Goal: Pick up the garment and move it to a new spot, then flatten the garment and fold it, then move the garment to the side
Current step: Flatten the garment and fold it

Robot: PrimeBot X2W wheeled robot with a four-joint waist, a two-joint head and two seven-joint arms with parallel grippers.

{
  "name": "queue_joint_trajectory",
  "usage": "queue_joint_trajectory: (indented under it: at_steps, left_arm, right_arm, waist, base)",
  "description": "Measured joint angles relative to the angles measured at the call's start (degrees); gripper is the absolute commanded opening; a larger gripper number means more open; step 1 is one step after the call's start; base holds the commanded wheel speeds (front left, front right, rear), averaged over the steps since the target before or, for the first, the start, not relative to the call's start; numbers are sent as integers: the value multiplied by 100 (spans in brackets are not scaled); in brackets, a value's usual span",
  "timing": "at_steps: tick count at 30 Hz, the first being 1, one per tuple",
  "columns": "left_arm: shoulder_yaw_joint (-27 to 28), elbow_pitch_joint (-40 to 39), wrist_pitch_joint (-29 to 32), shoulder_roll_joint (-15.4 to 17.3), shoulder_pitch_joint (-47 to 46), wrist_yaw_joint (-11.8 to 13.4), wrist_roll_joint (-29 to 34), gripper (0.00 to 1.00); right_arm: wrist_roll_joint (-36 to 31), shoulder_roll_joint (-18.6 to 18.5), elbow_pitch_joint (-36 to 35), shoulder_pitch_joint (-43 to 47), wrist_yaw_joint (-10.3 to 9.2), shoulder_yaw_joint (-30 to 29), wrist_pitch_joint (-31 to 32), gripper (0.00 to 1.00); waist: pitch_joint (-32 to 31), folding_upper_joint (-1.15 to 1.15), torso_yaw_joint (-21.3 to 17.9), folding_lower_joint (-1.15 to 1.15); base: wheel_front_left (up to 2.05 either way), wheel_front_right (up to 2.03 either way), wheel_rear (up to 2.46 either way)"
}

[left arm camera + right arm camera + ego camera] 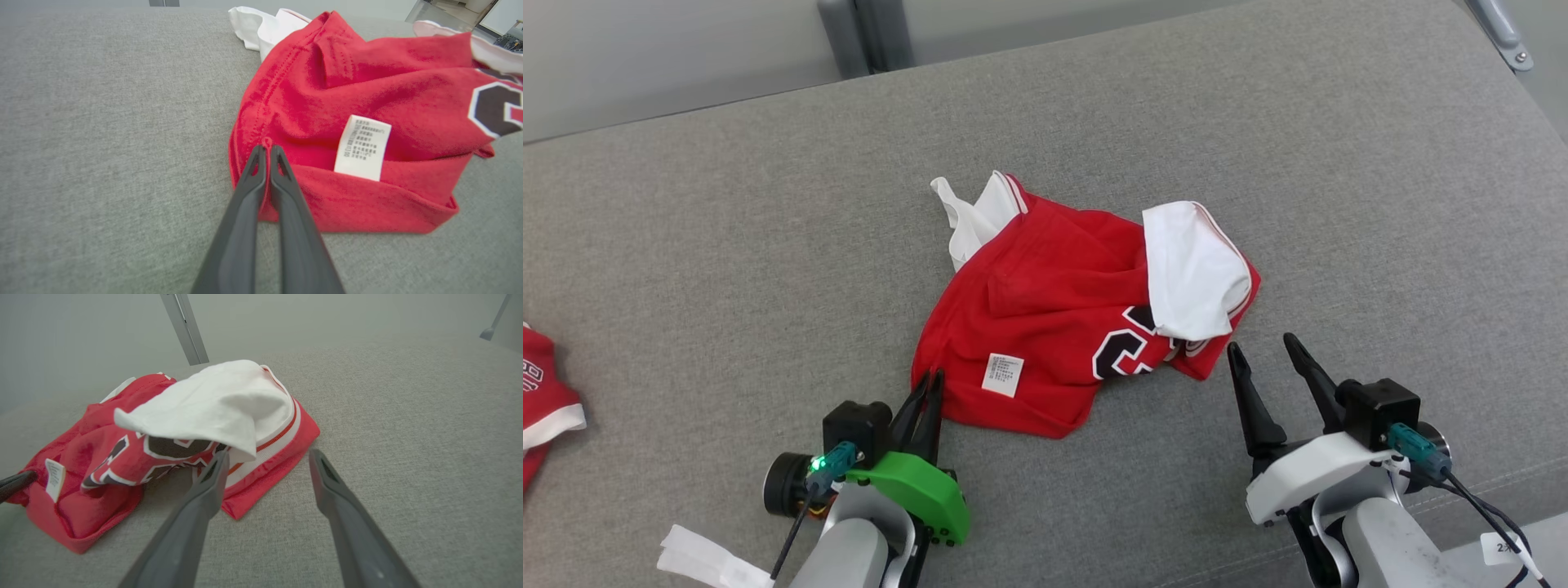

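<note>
A crumpled red garment [1045, 302] with white sleeves, a black number and a white care label [1003, 374] lies in the middle of the grey padded surface [727, 245]. My left gripper [933, 377] is shut on the garment's near-left hem. In the left wrist view its fingers [267, 148] meet with a bit of red cloth [367, 90] pinched at the tips. My right gripper [1262, 343] stands open just off the garment's near-right corner. In the right wrist view the left finger of that gripper [268, 454] reaches the garment's [102, 457] white-trimmed edge.
Another red and white garment [543, 392] lies at the left edge of the surface. A white paper tag [698, 559] hangs by my left arm. A metal frame post [849, 37] stands behind the far edge. Open grey surface lies to the right.
</note>
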Motion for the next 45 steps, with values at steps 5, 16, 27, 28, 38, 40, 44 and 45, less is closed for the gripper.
queue_joint_trajectory:
  at_steps: [5,16,27,28,38,40,44,45]
  left_arm:
    - [-67,-422,-1,0,-21,-124,190,0]
    - [-1135,-1310,-1,0,-1448,-430,-69,0]
    - [-1109,-1847,-1,-4,-3655,151,-673,0]
    - [-1046,-1895,-1,-4,-3746,252,-722,0]
    - [474,-1189,-3,168,-2760,476,-103,0]
    - [798,-1091,-2,255,-2154,390,15,0]
    - [1515,-1020,-1,227,-939,283,222,0]
    - [1691,-1039,-1,212,-712,250,300,0]
  right_arm:
    - [67,0,38,-2,0,41,0,100]
    - [258,-2,157,151,0,12,0,100]
    - [447,-1,137,191,-1,107,0,100]
    - [452,1,134,189,-1,94,0,100]
    - [555,-1,13,-5,-1,-4,0,100]
    - [542,3,0,-12,-1,-23,1,100]
    - [386,1,5,-43,-1,-98,0,100]
    - [338,2,9,-57,-1,-123,0,100]
  waist:
    - [-140,0,17,0]
    - [-470,0,-259,0]
    - [-391,0,-550,0]
    - [-371,0,-546,0]
    - [-90,0,-252,0]
    - [-40,0,-166,0]
    - [33,0,34,0]
    - [47,0,87,0]
  base:
    - [0,0,0]
    - [0,0,0]
    - [0,0,0]
    - [0,0,0]
    - [0,0,0]
    - [0,0,0]
    - [0,0,0]
    - [0,0,0]
